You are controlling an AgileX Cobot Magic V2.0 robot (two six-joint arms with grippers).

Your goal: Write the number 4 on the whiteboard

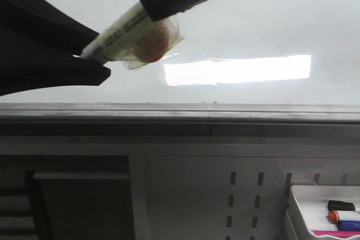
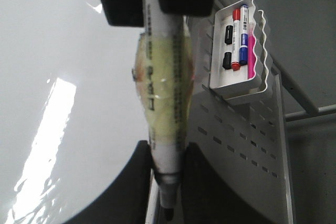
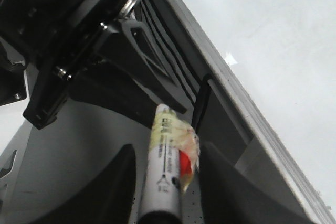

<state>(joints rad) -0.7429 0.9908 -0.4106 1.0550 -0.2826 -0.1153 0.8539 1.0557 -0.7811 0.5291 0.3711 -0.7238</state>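
While dark print runs along the marker (image 2: 164, 82) barrel, none of it can be read in any view; yellowish tape with a red patch is wrapped round the barrel's middle. Both arms meet at this marker in front of the whiteboard (image 1: 270, 21). In the front view the left end effector (image 1: 84, 57) reaches in from the left, its two dark fingers clenched on the marker's lower end, and the right end effector (image 1: 147, 5) comes down from above, closing on the upper end, so the marker lies tilted between them. The left wrist view shows the marker's black tip poking out past the left fingers (image 2: 202, 182). The right wrist view shows the right fingers (image 3: 113, 192) on either side of the barrel. No number 4 is visible on the whiteboard, which carries only a bright rectangular glare, with a grey ledge (image 1: 180, 117) below. A white tray (image 2: 239, 85) on the perforated panel (image 2: 236, 145) holds black, red and blue markers and something pink.
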